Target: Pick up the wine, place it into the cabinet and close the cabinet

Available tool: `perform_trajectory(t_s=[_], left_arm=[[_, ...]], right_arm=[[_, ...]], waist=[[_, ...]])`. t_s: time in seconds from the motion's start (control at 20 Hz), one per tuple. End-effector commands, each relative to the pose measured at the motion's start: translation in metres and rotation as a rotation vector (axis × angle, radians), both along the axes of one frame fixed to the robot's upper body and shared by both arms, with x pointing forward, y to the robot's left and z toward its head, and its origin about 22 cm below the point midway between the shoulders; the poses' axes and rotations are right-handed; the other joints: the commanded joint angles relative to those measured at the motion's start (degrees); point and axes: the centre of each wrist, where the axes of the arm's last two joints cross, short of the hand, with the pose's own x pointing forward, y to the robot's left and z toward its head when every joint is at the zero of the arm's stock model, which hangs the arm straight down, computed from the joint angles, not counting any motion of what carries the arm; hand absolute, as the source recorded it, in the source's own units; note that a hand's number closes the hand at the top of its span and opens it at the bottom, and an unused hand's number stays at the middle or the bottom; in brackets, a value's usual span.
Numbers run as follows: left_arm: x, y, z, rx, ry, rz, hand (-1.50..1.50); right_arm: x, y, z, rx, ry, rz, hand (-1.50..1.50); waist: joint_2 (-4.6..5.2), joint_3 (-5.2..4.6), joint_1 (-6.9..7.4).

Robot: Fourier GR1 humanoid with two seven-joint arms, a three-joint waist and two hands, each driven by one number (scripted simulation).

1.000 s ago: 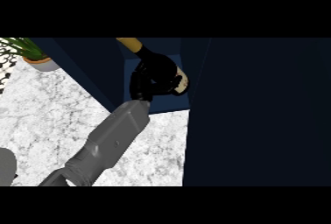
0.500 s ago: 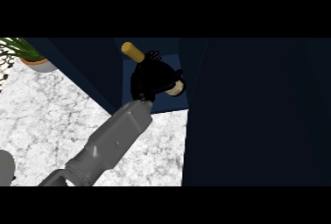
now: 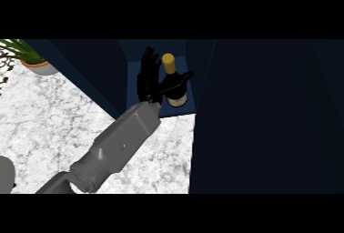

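The wine bottle (image 3: 177, 89), dark with a gold cap and a pale label, stands upright on the floor of the open dark-blue cabinet (image 3: 176, 112). My left hand (image 3: 148, 79) is just left of the bottle inside the cabinet opening. Its fingers point straight up and it is open. The thumb reaches across to the bottle's shoulder and may touch it. The left forearm runs from the lower left up to the cabinet. The right arm is out of view.
A large dark cabinet door (image 3: 269, 118) stands open on the right and covers much of the view. Another dark panel (image 3: 87, 68) flanks the opening on the left. A potted plant (image 3: 39, 66) sits on the marble counter (image 3: 53, 118) at the far left.
The left hand was curled round the tilted bottle; its fingers have now straightened. The bottle has gone from tilted in the hand to upright on the cabinet floor.
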Motion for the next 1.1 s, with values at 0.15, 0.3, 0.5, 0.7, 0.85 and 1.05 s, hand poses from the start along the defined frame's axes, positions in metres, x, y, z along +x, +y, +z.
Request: perform_trajectory(t_s=[0.15,0.3,0.5,0.7,0.85,1.05], left_arm=[[0.002,-0.003,0.001,0.179,-0.012,-0.022,-1.50],[0.003,-0.009,0.007,0.212,-0.057,-0.049,-1.50],[0.003,-0.014,0.012,0.219,-0.098,-0.054,-1.50],[-0.005,-0.025,0.014,0.205,-0.112,-0.045,-1.50],[-0.008,-0.020,0.005,0.167,-0.144,-0.051,-1.50],[0.000,-0.021,0.016,0.148,-0.154,-0.078,-1.50]], right_arm=[[0.000,0.001,0.004,-0.010,-0.005,0.010,-1.50],[0.007,0.006,0.000,0.005,0.006,0.002,-1.50],[0.004,0.000,0.001,-0.010,0.002,-0.020,-1.50],[0.009,0.009,-0.002,-0.001,0.010,0.002,-1.50],[0.000,0.000,-0.013,-0.006,0.018,-0.014,-1.50],[0.000,0.004,0.003,0.000,0.005,-0.038,-1.50]], waist=[[0.02,0.02,-0.07],[0.11,-0.01,0.42],[-0.11,0.00,0.95],[-0.42,0.01,1.62],[-0.50,0.05,2.10],[-0.63,0.00,3.00]])
